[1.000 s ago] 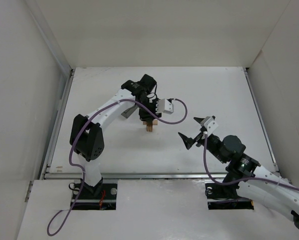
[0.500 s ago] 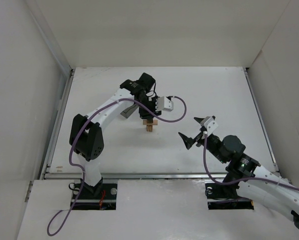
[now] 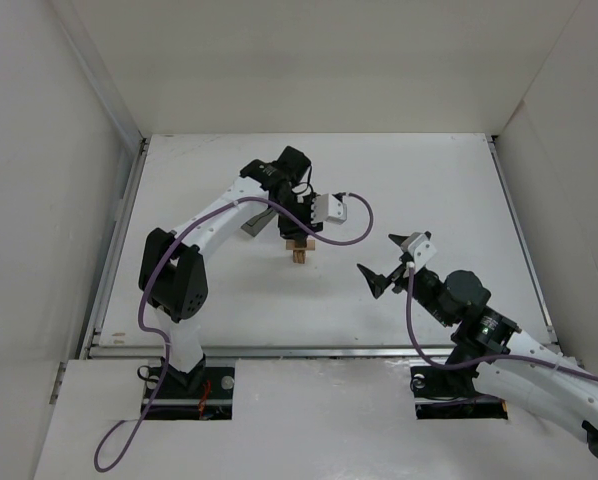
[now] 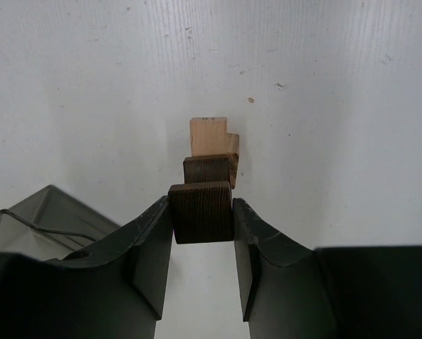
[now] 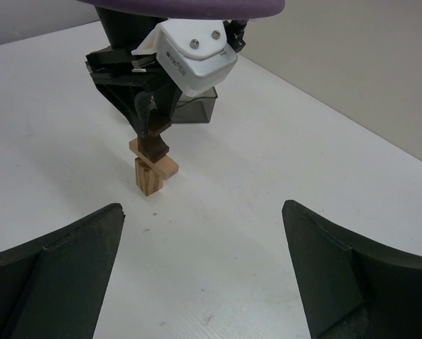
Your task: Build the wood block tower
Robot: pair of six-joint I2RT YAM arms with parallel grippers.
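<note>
The left fingers (image 4: 149,247) clamp a dark brown block (image 4: 201,220) atop the wood block tower (image 4: 212,145), apparently to seat it crosswise. The right fingers (image 5: 63,261) sit spread apart and empty at four o'clock.

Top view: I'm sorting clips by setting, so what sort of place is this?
Probably a lab robot test cell: a white table boxed in by plain white panels, the left arm and right arm mounted at its near edge, and a tiny wood block tower as the workpiece.

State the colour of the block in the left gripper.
Dark brown block, grain visible; left wrist view shows it best.
</note>
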